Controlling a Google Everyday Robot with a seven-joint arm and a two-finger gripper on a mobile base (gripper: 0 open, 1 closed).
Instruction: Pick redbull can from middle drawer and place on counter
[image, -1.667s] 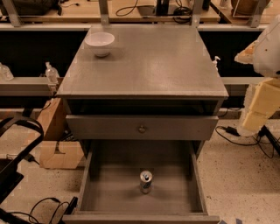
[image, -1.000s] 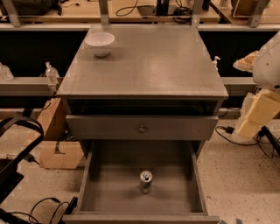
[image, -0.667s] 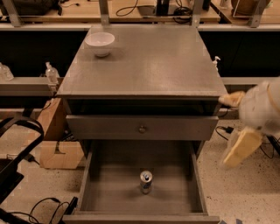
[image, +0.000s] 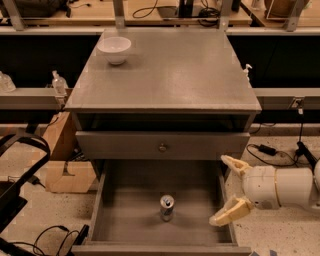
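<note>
Looking down through my one camera, I see the small slim silver-and-blue redbull can (image: 167, 207) standing upright on the floor of the pulled-out wide grey wooden middle drawer (image: 125, 210). My white two-finger gripper (image: 231, 189) hangs by the drawer's right wall, near the can but not touching, fingers spread wide, holding nothing. Its arm is cut off at the right edge. The flat grey counter (image: 170, 75) holds a round white bowl (image: 114, 49). I cannot read the can's label.
</note>
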